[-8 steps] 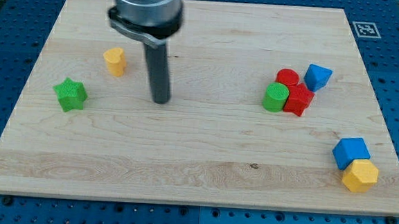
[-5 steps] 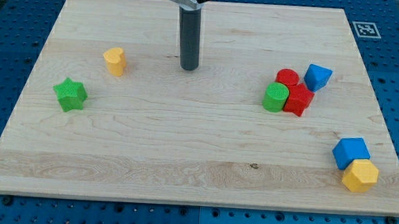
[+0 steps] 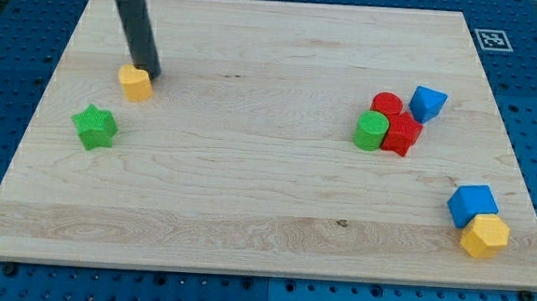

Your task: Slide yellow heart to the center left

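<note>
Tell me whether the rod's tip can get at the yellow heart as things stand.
Probably yes: my tip already sits against the yellow heart, at its upper right side, with nothing between them; the green star stands apart.

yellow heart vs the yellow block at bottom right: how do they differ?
Shape: the yellow heart is lobed; the yellow hexagon block has flat facets.
Place: the heart sits at the view's upper left, the hexagon at the lower right.
Contact: my tip is against the heart's upper right side; the hexagon touches only the blue block.
Both share one yellow and are similar in size.

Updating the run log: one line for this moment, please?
my tip: touching yellow heart, upper-right side | green star: lower left, apart | heart: not yet center left
</note>
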Controlling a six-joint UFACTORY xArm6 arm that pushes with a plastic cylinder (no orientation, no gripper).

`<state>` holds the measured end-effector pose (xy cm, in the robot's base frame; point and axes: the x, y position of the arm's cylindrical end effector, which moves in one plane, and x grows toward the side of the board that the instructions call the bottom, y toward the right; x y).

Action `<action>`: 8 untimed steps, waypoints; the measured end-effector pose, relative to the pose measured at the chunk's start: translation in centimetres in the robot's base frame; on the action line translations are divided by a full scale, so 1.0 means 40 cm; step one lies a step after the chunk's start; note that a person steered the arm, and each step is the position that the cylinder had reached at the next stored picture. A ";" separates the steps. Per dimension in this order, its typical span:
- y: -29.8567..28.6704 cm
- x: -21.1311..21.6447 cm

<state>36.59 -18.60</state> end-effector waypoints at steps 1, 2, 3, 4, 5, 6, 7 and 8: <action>-0.064 0.000; -0.086 -0.028; 0.019 -0.079; 0.105 -0.003; 0.121 0.104; 0.117 0.133; 0.072 0.114; 0.004 0.071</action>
